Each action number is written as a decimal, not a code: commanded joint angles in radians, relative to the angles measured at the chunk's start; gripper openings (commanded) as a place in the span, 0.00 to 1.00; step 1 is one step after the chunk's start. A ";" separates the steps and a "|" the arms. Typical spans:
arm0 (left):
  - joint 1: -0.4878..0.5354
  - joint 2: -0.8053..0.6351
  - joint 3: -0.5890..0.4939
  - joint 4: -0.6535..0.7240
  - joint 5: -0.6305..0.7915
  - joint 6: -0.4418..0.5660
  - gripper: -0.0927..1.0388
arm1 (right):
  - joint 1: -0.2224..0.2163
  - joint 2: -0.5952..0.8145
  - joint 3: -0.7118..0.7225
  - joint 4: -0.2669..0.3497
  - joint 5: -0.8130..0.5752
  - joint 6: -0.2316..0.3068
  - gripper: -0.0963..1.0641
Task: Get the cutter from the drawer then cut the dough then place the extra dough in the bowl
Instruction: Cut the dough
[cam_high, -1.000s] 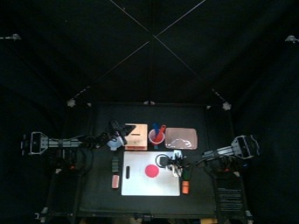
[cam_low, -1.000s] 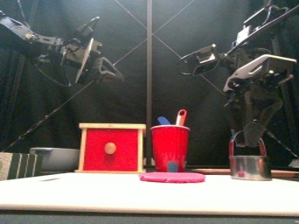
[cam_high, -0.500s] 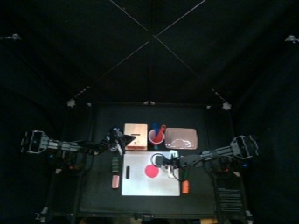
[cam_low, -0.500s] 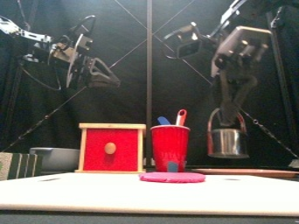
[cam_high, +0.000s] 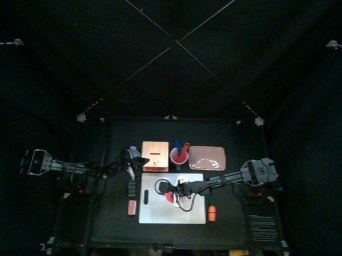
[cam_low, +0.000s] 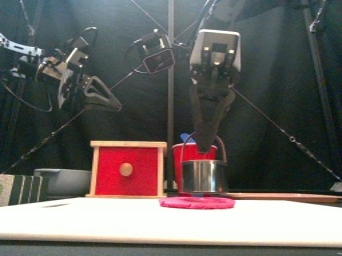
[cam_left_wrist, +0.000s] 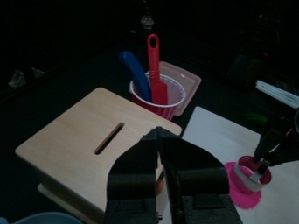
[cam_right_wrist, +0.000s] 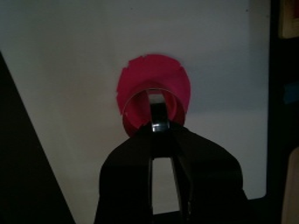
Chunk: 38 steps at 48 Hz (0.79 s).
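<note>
Black curtains close in the black bench (cam_high: 110, 226). On it lies the white cutting board (cam_high: 187, 212), and the right arm reaches in from the right over it. The right claw (cam_right_wrist: 156, 129) is pressed together on the wire handle of the round metal cutter (cam_low: 203, 177), which hangs upright directly over the flat pink dough (cam_right_wrist: 177, 75) on the board. Whether the rim touches the dough cannot be told.

The left claw (cam_left_wrist: 160, 138) hangs high above the wooden box (cam_low: 128, 169), fingers together and holding nothing. A pink tray (cam_high: 210, 157) sits behind the board. Beside the box stands the red cup (cam_left_wrist: 163, 87) with its blue knife (cam_left_wrist: 135, 70) and red knife (cam_left_wrist: 151, 59). The blue-grey bowl (cam_low: 64, 182) sits at the box's left.
</note>
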 joint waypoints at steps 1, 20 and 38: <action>-0.009 -0.006 -0.012 -0.005 -0.002 -0.003 0.43 | -0.002 -0.015 -0.032 -0.003 0.005 -0.003 0.47; -0.011 -0.006 0.000 -0.021 -0.002 -0.009 0.43 | -0.002 -0.011 -0.032 -0.003 0.032 -0.005 0.47; -0.011 -0.006 0.002 -0.023 -0.002 -0.009 0.43 | -0.002 -0.006 -0.048 -0.025 0.032 -0.003 0.47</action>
